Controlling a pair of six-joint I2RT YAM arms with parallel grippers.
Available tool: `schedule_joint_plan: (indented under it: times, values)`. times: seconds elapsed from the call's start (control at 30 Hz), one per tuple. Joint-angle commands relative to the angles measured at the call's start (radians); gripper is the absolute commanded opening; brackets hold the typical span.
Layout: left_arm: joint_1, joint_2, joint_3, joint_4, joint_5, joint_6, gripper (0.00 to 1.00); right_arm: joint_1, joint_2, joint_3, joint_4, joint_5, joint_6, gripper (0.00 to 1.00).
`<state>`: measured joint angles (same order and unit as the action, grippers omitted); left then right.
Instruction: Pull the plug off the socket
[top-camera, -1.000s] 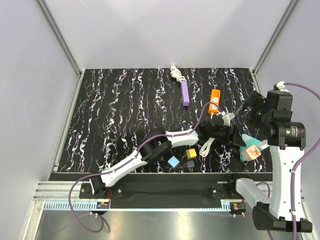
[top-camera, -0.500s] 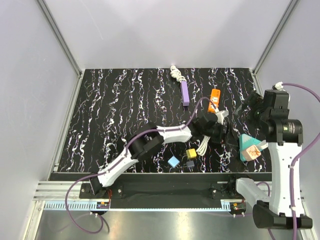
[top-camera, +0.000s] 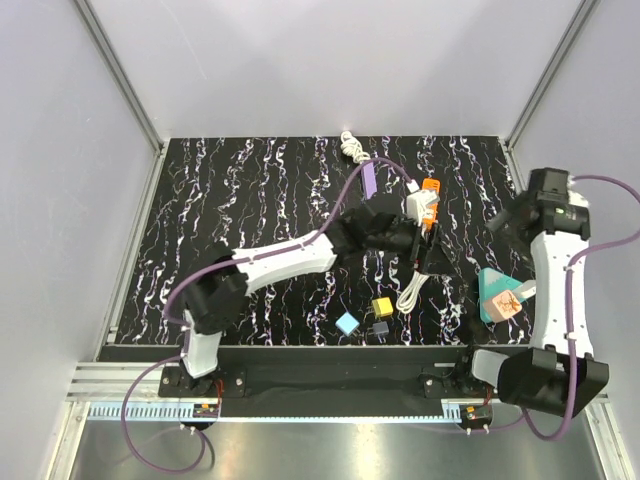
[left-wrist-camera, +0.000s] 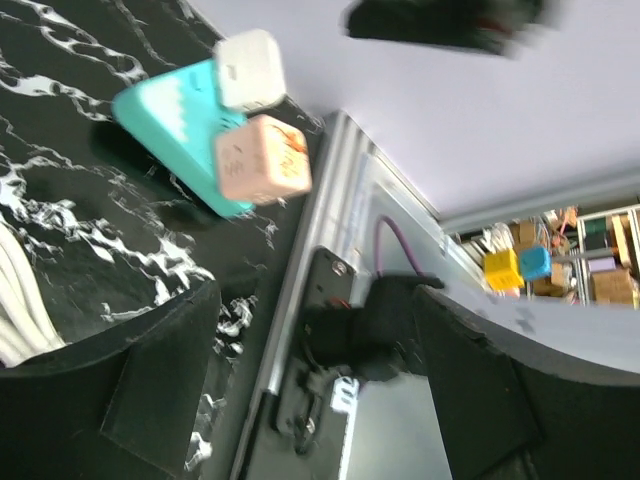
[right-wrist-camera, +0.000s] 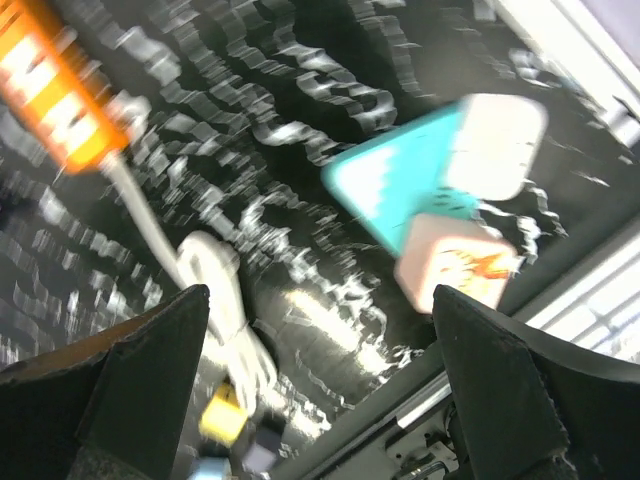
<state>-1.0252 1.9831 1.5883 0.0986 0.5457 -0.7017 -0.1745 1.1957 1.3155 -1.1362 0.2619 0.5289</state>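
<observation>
Orange socket strip (top-camera: 431, 197) sits upper right of centre in the overhead view, with the left arm's white wrist mount over its left edge; plug seated or loose, can't tell. Below it the left gripper (left-wrist-camera: 318, 290) hangs with jaws spread and empty, and the right gripper (right-wrist-camera: 320, 295) is likewise released over the table (top-camera: 250, 200). Best play, I'd say: pin the strip, clamp the plug body squarely, pull straight along the pins, no twisting
</observation>
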Motion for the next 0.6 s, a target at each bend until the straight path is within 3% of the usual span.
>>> schedule_joint_plan:
  times: [0.0, 0.2, 0.3, 0.33, 0.4, 0.43, 0.57]
  values:
    - [0.02, -0.104, -0.102, 0.021, 0.048, 0.048, 0.83, -0.129, 0.004, -0.036, 0.042, 0.039, 0.033, 1.0]
    - [0.016, -0.229, -0.206, 0.038, 0.062, 0.022, 0.81, -0.379, 0.001, -0.084, 0.087, 0.077, 0.054, 0.97]
    - [0.011, -0.274, -0.243, 0.038, 0.057, 0.027, 0.81, -0.401, -0.024, -0.108, 0.093, 0.175, 0.121, 0.72]
    - [0.013, -0.28, -0.249, 0.033, 0.059, 0.027, 0.81, -0.402, -0.033, -0.136, 0.093, 0.197, 0.138, 0.53]
    - [0.011, -0.305, -0.269, 0.033, 0.054, 0.027, 0.81, -0.405, -0.062, -0.168, 0.098, 0.217, 0.183, 0.43]
    - [0.011, -0.313, -0.277, 0.032, 0.053, 0.027, 0.81, -0.413, -0.07, -0.186, 0.098, 0.255, 0.198, 0.32]
    - [0.008, -0.342, -0.31, 0.027, 0.048, 0.027, 0.81, -0.519, -0.099, -0.281, 0.134, 0.234, 0.21, 0.15]
